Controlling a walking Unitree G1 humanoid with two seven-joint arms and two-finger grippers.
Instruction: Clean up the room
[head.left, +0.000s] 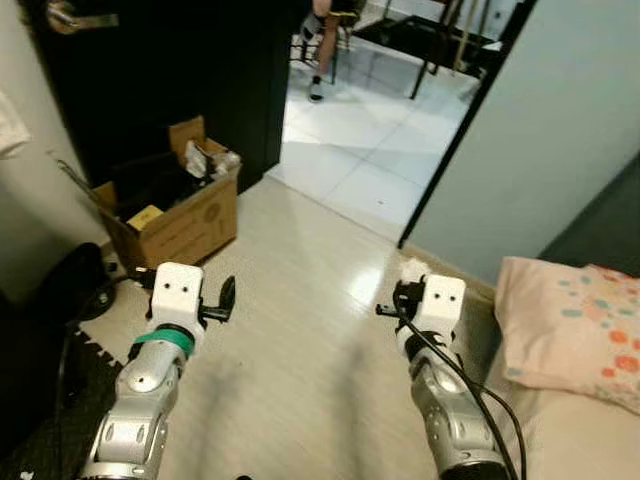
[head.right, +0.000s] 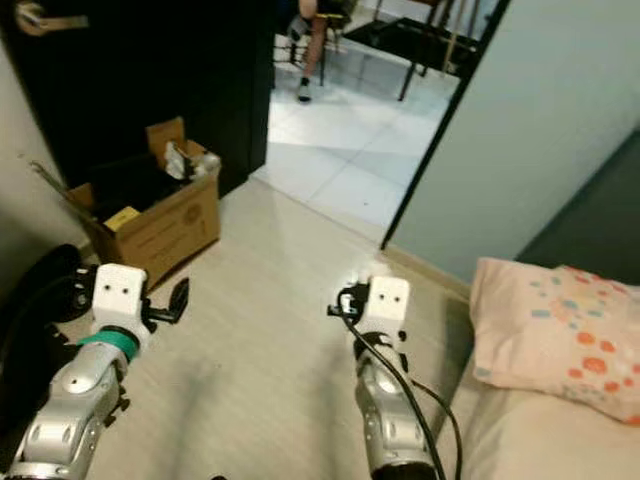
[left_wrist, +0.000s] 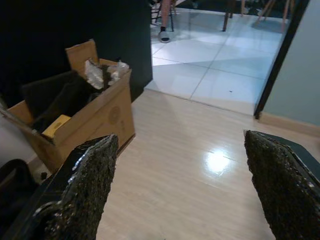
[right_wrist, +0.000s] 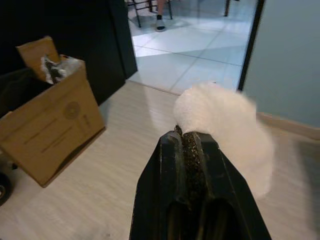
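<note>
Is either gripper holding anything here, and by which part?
The right gripper pinches a crumpled white tissue by its near edge. The left gripper is open, holding nothing.

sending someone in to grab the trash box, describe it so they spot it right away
Start at the dark door on the robot's left, beside the doorway to the tiled room. On the wood floor at its foot stands an open brown cardboard box. Its flaps stand up, crumpled wrappers and dark items show inside, and a round stamp marks its side.

One box (head.left: 185, 225), one pillow (head.left: 575, 330), perhaps one tissue (right_wrist: 227, 125).
</note>
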